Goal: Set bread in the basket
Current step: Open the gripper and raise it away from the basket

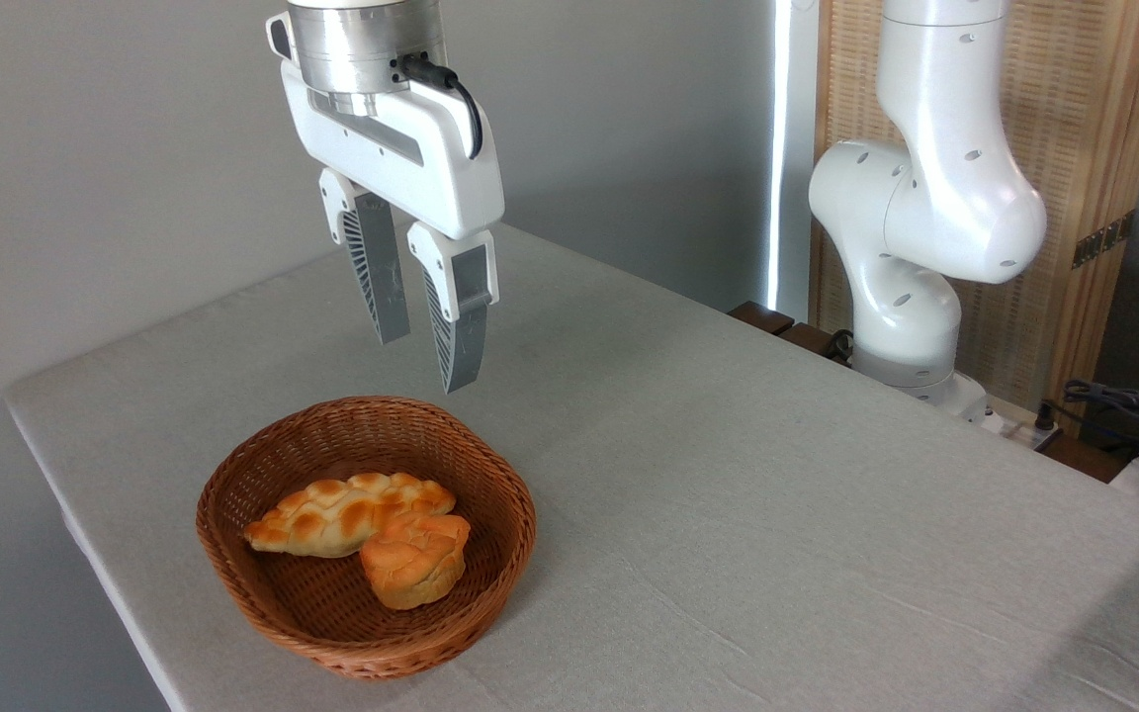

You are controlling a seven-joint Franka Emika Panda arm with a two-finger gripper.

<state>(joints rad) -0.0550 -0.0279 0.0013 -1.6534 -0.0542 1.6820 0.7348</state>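
Observation:
The bread (342,512), a long braided pale-golden loaf, lies flat inside the brown wicker basket (490,485) on the left part of the table. Its right end touches a small round orange bun (415,561) that lies in the same basket. My gripper (426,364) hangs in the air above the basket's far rim, well clear of the loaf. Its two grey fingers (459,331) are apart and hold nothing.
The basket stands near the table's left front corner, close to the edge (95,564). The arm's white base (911,297) rises at the back right, with cables (1123,405) beyond it. Grey cloth covers the table to the right of the basket.

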